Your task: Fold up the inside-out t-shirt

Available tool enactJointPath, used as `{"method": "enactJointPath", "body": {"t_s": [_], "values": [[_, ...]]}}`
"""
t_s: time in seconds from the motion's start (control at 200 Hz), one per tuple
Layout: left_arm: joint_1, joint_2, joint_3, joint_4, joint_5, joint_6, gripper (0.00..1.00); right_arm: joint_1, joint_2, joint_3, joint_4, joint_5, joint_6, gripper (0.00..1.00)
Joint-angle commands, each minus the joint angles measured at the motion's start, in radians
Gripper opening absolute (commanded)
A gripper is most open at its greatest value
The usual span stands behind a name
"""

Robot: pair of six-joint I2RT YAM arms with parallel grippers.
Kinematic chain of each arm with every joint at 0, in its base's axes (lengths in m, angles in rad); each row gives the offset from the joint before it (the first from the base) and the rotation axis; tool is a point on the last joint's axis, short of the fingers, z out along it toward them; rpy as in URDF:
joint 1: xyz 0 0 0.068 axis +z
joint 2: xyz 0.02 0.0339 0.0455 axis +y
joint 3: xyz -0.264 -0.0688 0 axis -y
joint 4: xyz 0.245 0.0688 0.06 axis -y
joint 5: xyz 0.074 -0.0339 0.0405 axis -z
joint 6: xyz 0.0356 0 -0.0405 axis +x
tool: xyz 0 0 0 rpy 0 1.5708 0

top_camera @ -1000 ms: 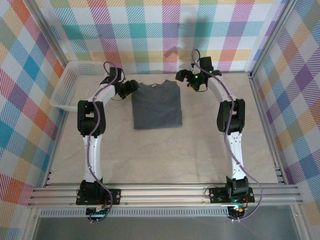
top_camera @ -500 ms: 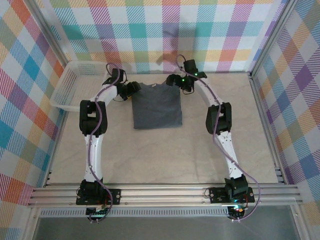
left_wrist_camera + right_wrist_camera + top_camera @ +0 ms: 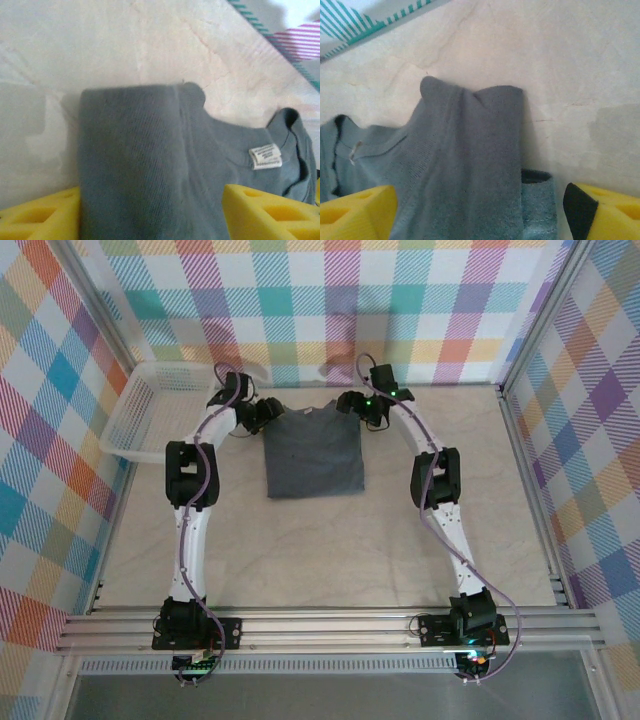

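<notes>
Pale marbled tabletop (image 3: 330, 540) lies bare on your near side of the shirt, right back to the aluminium rail (image 3: 330, 625) where the arms are bolted. It is also bare to the right as far as the checked side wall (image 3: 590, 440).

Your inside-out t-shirt (image 3: 312, 450) is folded into a tidy rectangle in the far middle of the table. Its neck edge faces the back wall, its long sides run straight, and its near edge is well apart from the arm bases. Only a narrow strip of table separates the neck edge from the back wall. The white lattice basket (image 3: 125, 425) sits in the far left corner, apart from the shirt, with your left forearm passing between them.

Your left gripper (image 3: 268, 412) is at the shirt's far left corner. In the left wrist view its yellow fingers (image 3: 35, 217) stand wide apart, straddling the folded edge and clamping nothing. The white label (image 3: 265, 156) shows at the neck, off to the right.

Your right gripper (image 3: 350, 403) is at the far right corner. Its yellow fingers (image 3: 355, 210) are even wider apart around a slightly bunched corner, also clamping nothing. A lighter strip of fabric (image 3: 540, 200) peeks out beside the right-hand finger.
</notes>
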State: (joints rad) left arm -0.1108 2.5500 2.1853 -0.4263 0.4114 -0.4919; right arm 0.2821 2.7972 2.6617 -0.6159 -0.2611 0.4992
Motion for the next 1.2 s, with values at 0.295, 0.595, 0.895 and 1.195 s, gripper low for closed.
{"method": "enactJointPath", "body": {"t_s": [0.295,0.595,0.895,1.195], "values": [[-0.039,0.093,0.075,0.072,0.187,-0.085,0.43,0.0,0.067,0.036,0.025,-0.138,0.129,0.52],[-0.04,0.087,0.124,0.055,0.211,-0.124,0.1,-0.012,-0.007,0.027,-0.018,-0.166,0.129,0.0],[-0.023,-0.094,0.044,0.06,0.239,-0.164,0.0,-0.038,-0.209,-0.084,-0.094,-0.272,0.112,0.0],[-0.026,-0.355,-0.355,0.343,0.258,-0.252,0.0,-0.038,-0.327,-0.203,-0.167,-0.389,0.069,0.0]]}}
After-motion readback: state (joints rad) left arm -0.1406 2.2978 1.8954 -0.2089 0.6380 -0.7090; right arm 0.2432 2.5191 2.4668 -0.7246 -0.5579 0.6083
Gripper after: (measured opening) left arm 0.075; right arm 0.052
